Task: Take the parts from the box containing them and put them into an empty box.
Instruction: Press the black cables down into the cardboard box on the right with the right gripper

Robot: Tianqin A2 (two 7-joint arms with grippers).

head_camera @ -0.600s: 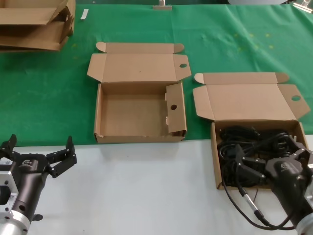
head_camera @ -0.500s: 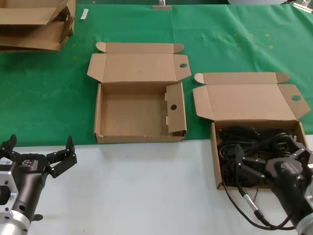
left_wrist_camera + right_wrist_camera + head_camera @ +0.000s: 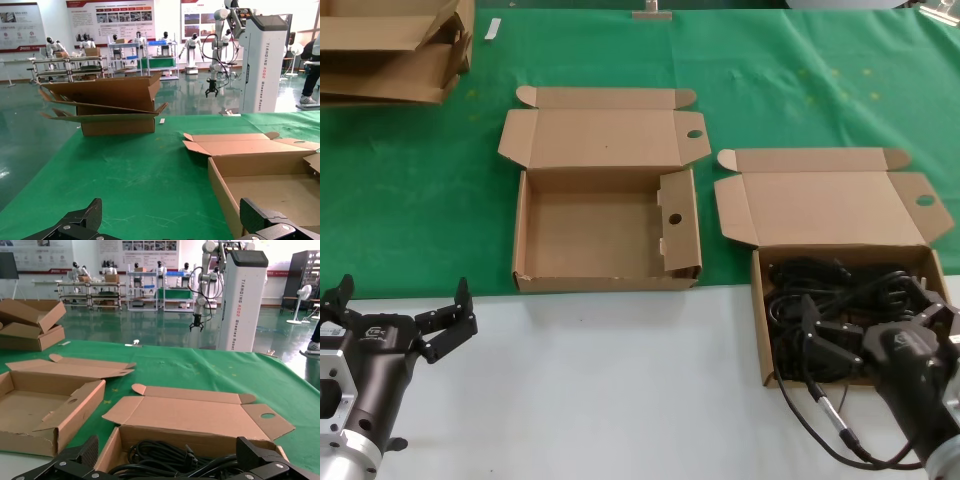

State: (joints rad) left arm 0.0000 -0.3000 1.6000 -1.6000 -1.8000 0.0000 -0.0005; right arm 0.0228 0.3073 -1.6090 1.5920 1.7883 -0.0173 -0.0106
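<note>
Head view shows the right gripper, fingers spread, over the cords in their box to grasp one, while the left gripper waits released.

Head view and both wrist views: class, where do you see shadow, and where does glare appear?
Head view: soft, even light, with faint shadow along the walls inside the empty box; the parts form a dark mass in the box containing them. Left wrist view: the glossy floor mirrors the overhead light. Right wrist view: same sheen on that floor.
</note>
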